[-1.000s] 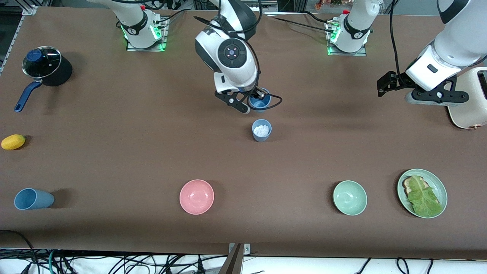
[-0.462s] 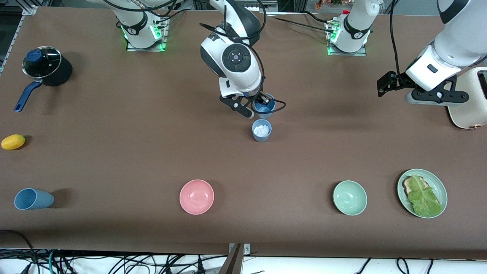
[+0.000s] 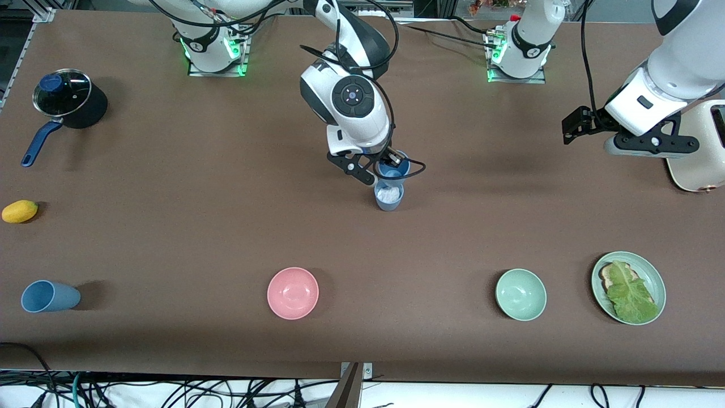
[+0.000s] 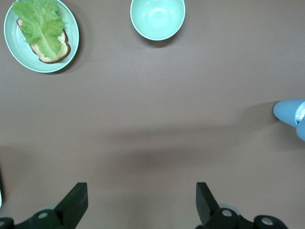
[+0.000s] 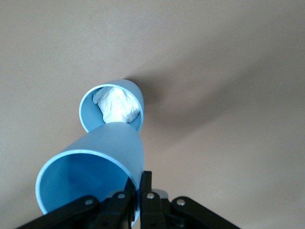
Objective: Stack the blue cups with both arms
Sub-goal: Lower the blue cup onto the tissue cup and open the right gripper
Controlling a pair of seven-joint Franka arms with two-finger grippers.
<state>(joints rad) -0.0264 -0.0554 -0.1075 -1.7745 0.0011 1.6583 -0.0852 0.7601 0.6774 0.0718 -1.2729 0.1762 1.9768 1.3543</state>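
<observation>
At the center of the front view, the right gripper (image 3: 383, 164) is clamped on the rim of a blue cup (image 3: 393, 169), holding it over a second blue cup (image 3: 389, 197) stuffed with white paper (image 3: 388, 194). A third blue cup (image 3: 48, 296) lies tipped at the lower left corner. At the upper right, the left gripper (image 4: 141, 202) waits over bare table (image 3: 481, 226), fingers spread apart.

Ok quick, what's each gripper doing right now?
Right gripper: shut on the rim of a blue cup, over the cup with white stuff.
Left gripper: open, empty, waiting.
</observation>
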